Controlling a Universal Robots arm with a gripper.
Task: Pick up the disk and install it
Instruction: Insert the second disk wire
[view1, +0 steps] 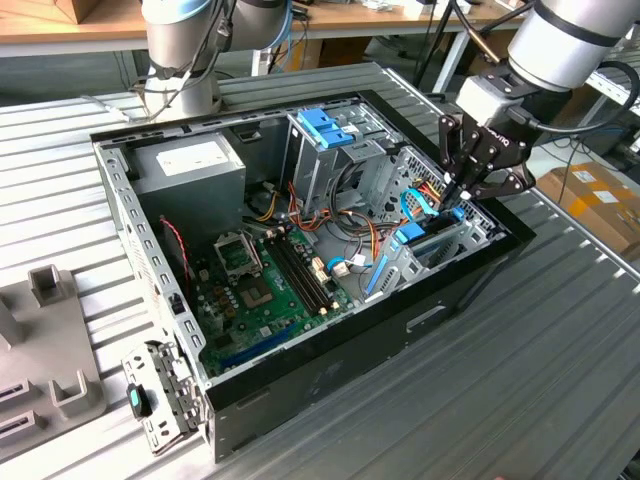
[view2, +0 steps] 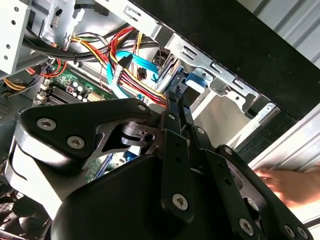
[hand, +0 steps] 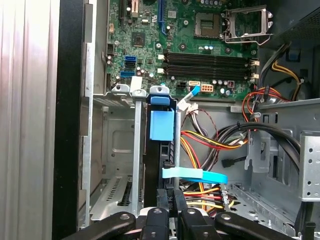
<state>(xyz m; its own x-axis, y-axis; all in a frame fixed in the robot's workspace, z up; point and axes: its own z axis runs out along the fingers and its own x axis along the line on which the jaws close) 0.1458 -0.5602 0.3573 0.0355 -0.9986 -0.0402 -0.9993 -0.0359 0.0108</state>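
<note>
The gripper (view1: 462, 196) hangs over the drive bay at the corner of the computer case (view1: 330, 375) on the exterior view's right, its fingers closed on the upper edge of the disk (hand: 161, 150). The disk stands on edge in the bay's metal slot, its blue frame tab uppermost, as the first wrist view shows. A light-blue flat cable (hand: 195, 175) crosses just beside it. Further in lie the motherboard (view1: 265, 290), the grey power supply (view1: 195, 165) and the metal cage (view1: 325, 150). The case rests on the ribbed bench (view1: 540, 380). A person's hand (view2: 290, 182) is beside the case.
</note>
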